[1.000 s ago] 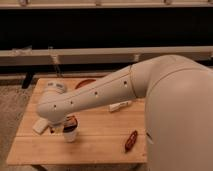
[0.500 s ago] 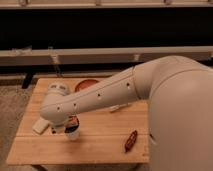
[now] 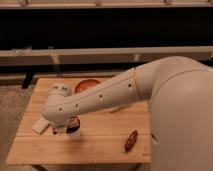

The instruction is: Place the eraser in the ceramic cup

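A: What has changed?
B: The hand (image 3: 69,127) has drifted slightly right and now sits right over the ceramic cup (image 3: 73,134) on the bench (image 3: 100,140).
A: And the eraser?
B: Hidden; release looks close, I judge.

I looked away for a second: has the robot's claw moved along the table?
No, hardly at all. The gripper hangs over the ceramic cup near the wooden table's left front part, as it did a second ago; the red-brown bowl behind gives the reference.
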Controlling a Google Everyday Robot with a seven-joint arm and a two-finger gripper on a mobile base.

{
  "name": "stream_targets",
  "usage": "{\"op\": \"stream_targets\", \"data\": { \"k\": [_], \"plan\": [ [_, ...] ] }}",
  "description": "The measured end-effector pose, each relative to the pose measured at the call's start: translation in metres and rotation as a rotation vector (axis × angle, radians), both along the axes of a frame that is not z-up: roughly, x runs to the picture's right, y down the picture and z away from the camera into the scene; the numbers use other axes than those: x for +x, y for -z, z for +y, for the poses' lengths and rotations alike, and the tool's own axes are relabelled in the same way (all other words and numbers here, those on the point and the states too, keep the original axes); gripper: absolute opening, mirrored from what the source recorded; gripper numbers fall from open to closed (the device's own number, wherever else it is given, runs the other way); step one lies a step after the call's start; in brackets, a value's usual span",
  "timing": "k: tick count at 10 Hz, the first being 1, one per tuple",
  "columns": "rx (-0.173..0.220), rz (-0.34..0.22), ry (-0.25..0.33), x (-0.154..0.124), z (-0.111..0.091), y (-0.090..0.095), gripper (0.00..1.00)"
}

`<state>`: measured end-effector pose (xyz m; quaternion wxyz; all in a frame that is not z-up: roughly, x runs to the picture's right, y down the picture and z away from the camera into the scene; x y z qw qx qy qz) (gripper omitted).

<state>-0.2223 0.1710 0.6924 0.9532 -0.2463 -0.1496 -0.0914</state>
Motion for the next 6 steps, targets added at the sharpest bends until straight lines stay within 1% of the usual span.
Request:
{"op": "stream_targets", "data": {
  "k": [1, 3, 4, 6],
  "plan": [
    [0.0, 0.0, -0.001, 0.0004, -0.0001, -0.0003, 0.79],
    [0.0, -0.001, -0.004, 0.003, 0.0004, -0.0016, 0.8],
    [0.001, -0.002, -0.006, 0.0037, 0.0005, -0.0023, 0.78],
    [0.003, -0.007, -0.014, 0.005, 0.0001, -0.0038, 0.59]
  ]
}}
